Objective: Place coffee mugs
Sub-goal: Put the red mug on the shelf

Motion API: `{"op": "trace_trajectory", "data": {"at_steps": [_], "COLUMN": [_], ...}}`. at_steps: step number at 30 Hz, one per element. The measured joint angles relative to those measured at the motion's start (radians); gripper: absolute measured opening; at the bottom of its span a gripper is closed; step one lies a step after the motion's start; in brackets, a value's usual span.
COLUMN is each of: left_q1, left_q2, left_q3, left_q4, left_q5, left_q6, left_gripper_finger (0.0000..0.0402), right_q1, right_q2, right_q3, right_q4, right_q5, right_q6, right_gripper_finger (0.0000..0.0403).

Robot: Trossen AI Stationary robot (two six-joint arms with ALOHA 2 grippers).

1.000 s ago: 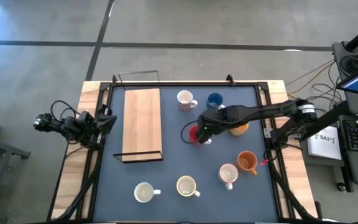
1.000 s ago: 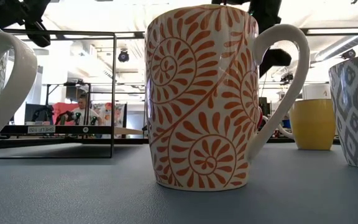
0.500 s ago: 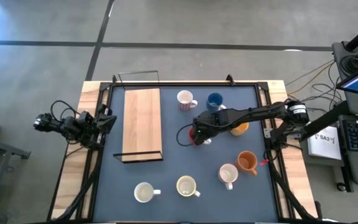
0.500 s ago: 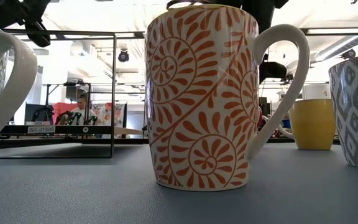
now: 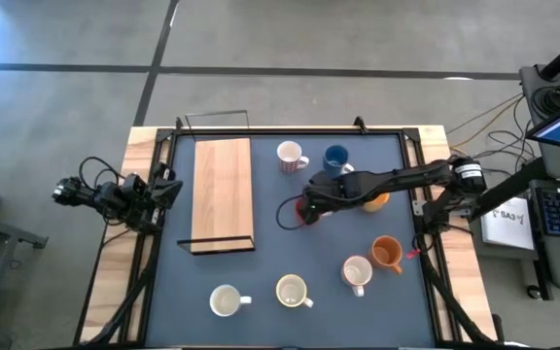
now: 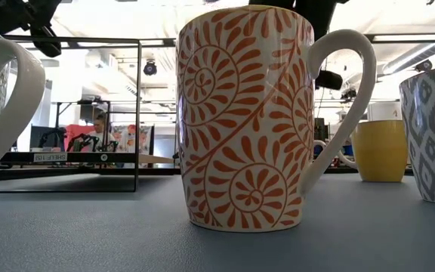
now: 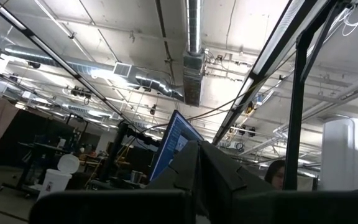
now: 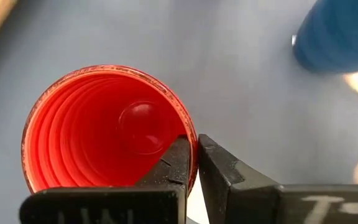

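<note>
A red mug [image 5: 302,211] stands near the middle of the dark table mat; in the right wrist view the red mug [image 8: 104,130] shows its mouth from above. My right gripper [image 5: 310,206] [image 8: 193,149] is over it, reaching in from the table's right, and is shut on it. Other coffee mugs stand about: a white one [image 5: 290,154] and a blue one [image 5: 335,157] at the far side, a yellow one [image 5: 376,201] under the right arm. My left gripper [image 5: 168,190] waits shut at the table's left edge. My right gripper pinches the red mug's rim [image 8: 189,129] on the side toward the table's right. One finger [image 8: 174,163] is inside the mug and the other [image 8: 224,169] outside its wall. The fingers come from above, pointing down. The mug is upright, mouth up.
A wooden shelf board [image 5: 222,192] in a black wire frame lies at the left. An orange mug [image 5: 387,252], a pale mug [image 5: 356,271], a cream mug [image 5: 291,290] and a white mug [image 5: 226,301] stand toward the near edge. Bare mat lies between shelf and red mug.
My right gripper has shifted a little toward the table's left over the red mug and has shut on its rim. The mug has stayed where it was.
</note>
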Motion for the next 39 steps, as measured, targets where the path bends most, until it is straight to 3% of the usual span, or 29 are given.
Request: {"op": "trace_trajectory", "data": {"at_steps": [6, 11, 18, 27, 36, 39], "left_q1": [0.000, 0.000, 0.000, 0.000, -0.001, -0.001], "left_q2": [0.000, 0.000, 0.000, 0.000, -0.024, -0.024], "left_q3": [0.000, 0.000, 0.000, 0.000, 0.028, 0.043], "left_q4": [0.002, 0.001, 0.004, 0.085, 0.127, 0.093], "left_q5": [0.000, 0.000, 0.000, 0.009, 0.052, 0.053], "left_q6": [-0.004, -0.007, -0.026, -0.029, 0.024, 0.032], "left_gripper_finger": [0.0000, 0.0000, 0.0000, 0.0000, 0.0000, 0.0000], "right_q1": [0.017, 0.015, -0.044, -0.168, -0.291, -0.298], "right_q2": [-0.057, -0.097, -0.116, -0.079, 0.045, 0.099], "right_q3": [0.000, 0.000, 0.000, 0.000, 0.001, 0.034], "right_q4": [0.034, 0.169, 0.379, 0.577, 0.823, 0.825], "right_q5": [0.030, 0.094, 0.097, -0.035, -0.292, -0.296], "right_q6": [-0.034, -0.122, -0.260, -0.367, -0.358, -0.364], "right_gripper_finger": [0.0012, 0.0012, 0.0012, 0.0012, 0.0012, 0.0012]}}
